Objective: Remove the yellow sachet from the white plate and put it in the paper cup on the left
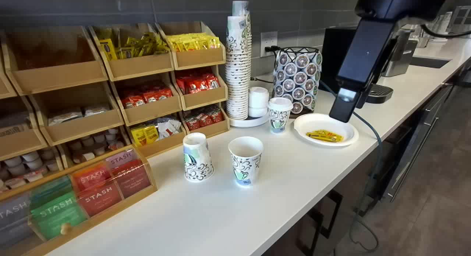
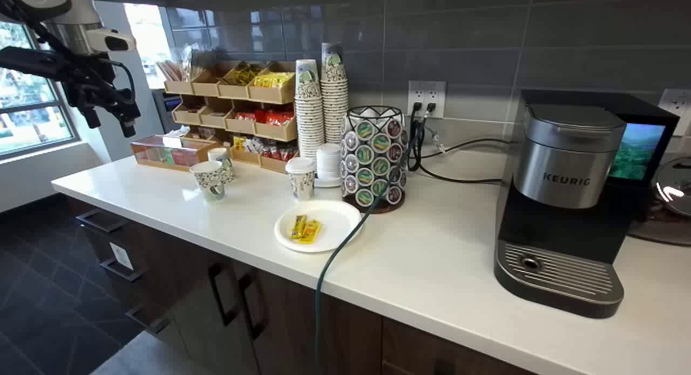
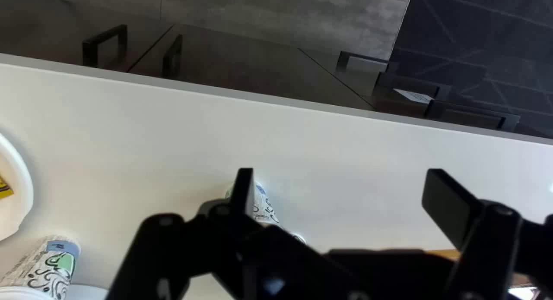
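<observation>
Two yellow sachets lie side by side on the round white plate. In the wrist view only a corner of yellow sachet and the plate's edge show at far left. An open paper cup stands upright on the counter; in the wrist view this cup is partly hidden behind a finger. My gripper is open and empty, high above the counter, clear of plate and cups; it also shows in both exterior views.
An upside-down paper cup stands beside the open cup. A lidded cup stands near the plate. Tall cup stacks, a pod rack and wooden packet bins line the back. A cable passes the plate. A coffee maker stands farther along.
</observation>
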